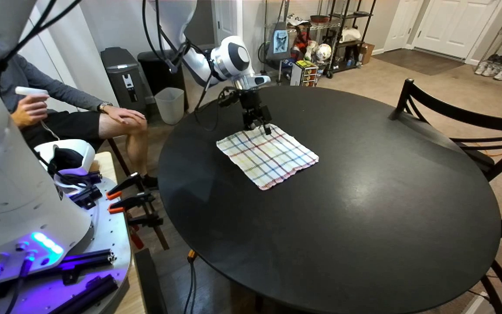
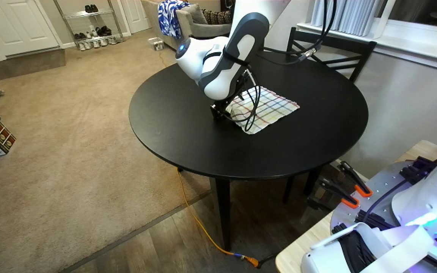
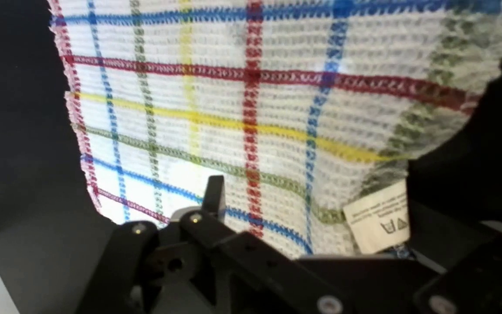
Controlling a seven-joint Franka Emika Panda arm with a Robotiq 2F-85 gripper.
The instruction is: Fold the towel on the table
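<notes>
The towel (image 1: 273, 159) is white with a coloured plaid grid and lies spread flat on the round black table (image 1: 342, 235). It also shows in an exterior view (image 2: 275, 108), partly behind the arm and cables. My gripper (image 1: 258, 126) points down at the towel's far corner, its fingers apart. In the wrist view the gripper (image 3: 316, 192) is open, with towel between its fingers. A white care tag (image 3: 379, 218) sits beside the right finger, and the towel edge there is shaded and wavy. Whether the fingertips touch the towel, I cannot tell.
Dark chairs (image 1: 464, 111) stand at the table's edge. A seated person (image 1: 59, 100) is beside the robot's bench. Clamps (image 1: 131, 203) and a white headset (image 1: 68, 157) are on the bench. Loose cables (image 2: 254, 102) hang from the arm over the towel.
</notes>
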